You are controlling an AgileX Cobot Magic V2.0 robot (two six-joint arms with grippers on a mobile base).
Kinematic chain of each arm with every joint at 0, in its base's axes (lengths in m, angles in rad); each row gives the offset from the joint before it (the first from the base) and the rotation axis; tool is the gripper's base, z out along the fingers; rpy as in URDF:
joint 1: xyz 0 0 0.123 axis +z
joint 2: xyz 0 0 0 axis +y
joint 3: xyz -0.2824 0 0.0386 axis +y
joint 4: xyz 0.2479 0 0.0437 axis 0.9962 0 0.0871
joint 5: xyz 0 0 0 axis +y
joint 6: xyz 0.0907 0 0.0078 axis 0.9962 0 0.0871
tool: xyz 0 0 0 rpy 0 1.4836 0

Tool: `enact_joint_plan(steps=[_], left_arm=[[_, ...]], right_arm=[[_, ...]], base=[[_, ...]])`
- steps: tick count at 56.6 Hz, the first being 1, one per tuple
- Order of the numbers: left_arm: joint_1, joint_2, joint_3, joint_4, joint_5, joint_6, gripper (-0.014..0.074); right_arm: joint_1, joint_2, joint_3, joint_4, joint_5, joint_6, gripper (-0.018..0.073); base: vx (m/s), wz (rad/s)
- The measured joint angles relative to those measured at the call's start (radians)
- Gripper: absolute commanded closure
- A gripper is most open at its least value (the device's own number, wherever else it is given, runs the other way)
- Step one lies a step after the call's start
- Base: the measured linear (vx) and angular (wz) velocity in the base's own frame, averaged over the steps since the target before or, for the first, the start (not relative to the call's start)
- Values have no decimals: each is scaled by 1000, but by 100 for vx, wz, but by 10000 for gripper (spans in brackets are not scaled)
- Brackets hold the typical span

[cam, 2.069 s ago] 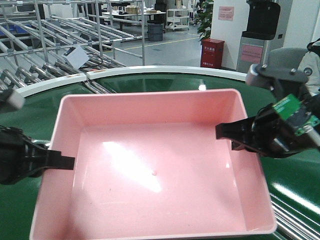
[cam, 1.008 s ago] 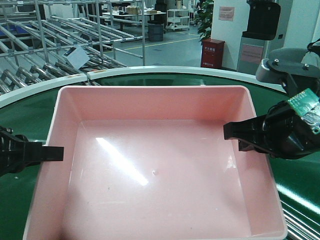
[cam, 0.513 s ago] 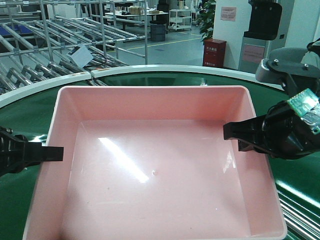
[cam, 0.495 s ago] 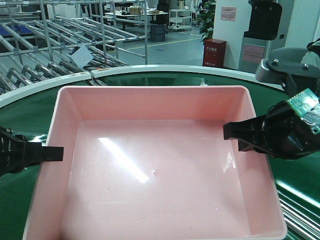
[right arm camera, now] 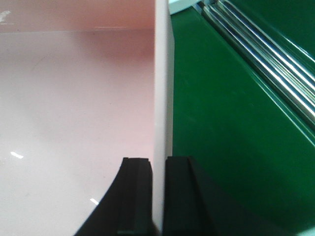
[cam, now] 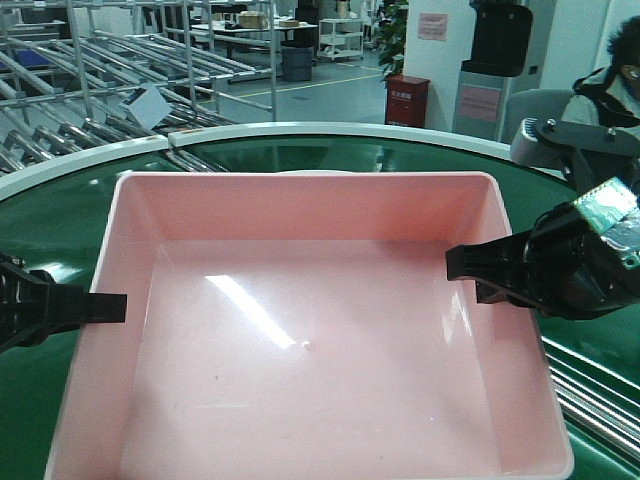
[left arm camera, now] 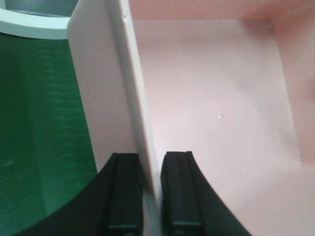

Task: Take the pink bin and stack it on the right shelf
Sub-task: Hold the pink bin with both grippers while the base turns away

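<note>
The pink bin [cam: 300, 330] fills the middle of the front view, empty, its floor glossy. My left gripper [cam: 108, 307] is shut on the bin's left wall; the left wrist view shows that wall [left arm camera: 133, 98] pinched between the two black fingers [left arm camera: 123, 196]. My right gripper [cam: 462, 265] is shut on the right wall, and the right wrist view has the wall [right arm camera: 162, 88] squeezed between its fingers [right arm camera: 135, 196]. The bin lies level between both arms over a dark green glossy surface [cam: 60, 210]. The right shelf is out of view.
A white curved rim [cam: 300, 130] borders the green surface at the back. Silver roller racks [cam: 100, 60] stand behind on the left. Metal rollers [cam: 600, 390] run along the lower right. A red cabinet [cam: 405, 100] and a person [cam: 620, 60] are at the back right.
The bin has come nearer to the camera and squared up in both grippers. Lately the background has slid left and a person has come into view at the top right.
</note>
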Motion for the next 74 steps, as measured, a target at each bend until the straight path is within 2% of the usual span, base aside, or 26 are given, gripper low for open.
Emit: enact_joint_plan(steps=[27, 74], left_arm=[[0, 0, 0, 1, 5, 0, 596], [0, -1, 0, 1, 7, 0, 596]], right_arm=[[0, 5, 0, 0, 0, 0, 571], [0, 5, 0, 0, 4, 0, 571]], base=[[-22, -41], [-8, -79]])
